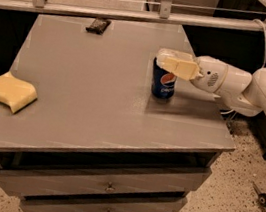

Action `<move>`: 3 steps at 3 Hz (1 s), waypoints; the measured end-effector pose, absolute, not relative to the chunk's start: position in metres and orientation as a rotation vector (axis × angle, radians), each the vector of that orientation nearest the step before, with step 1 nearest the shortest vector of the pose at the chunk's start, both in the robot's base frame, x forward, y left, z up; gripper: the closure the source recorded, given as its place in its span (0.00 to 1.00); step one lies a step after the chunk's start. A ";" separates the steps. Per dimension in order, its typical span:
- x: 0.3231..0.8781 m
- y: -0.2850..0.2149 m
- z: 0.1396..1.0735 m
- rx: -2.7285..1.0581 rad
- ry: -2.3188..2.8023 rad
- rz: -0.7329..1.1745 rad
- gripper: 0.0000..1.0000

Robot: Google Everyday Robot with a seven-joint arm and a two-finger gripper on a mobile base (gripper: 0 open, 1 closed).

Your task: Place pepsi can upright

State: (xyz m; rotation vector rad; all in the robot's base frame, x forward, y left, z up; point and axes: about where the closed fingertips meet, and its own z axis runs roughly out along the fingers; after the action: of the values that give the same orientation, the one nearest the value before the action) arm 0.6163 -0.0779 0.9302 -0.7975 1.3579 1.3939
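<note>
The pepsi can (163, 82) stands upright on the desk (89, 95), near the desk's right edge. Its long axis is vertical, with the silver top up and the logo facing the desk's front. The tool (168, 61) reaches in from the desk's right side and is opening at the can's top rim. A yellow sponge (11, 91) lies at the desk's left edge.
</note>
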 end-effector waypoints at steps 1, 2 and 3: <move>0.610 -0.087 0.920 -0.785 1.362 1.401 0.28; 0.604 -0.093 0.913 -0.780 1.375 1.402 0.05; 0.593 -0.117 0.913 -0.825 1.431 1.325 0.00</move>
State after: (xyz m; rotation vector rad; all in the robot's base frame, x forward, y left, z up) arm 0.5931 -0.1169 0.9132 -0.8246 1.4306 1.3249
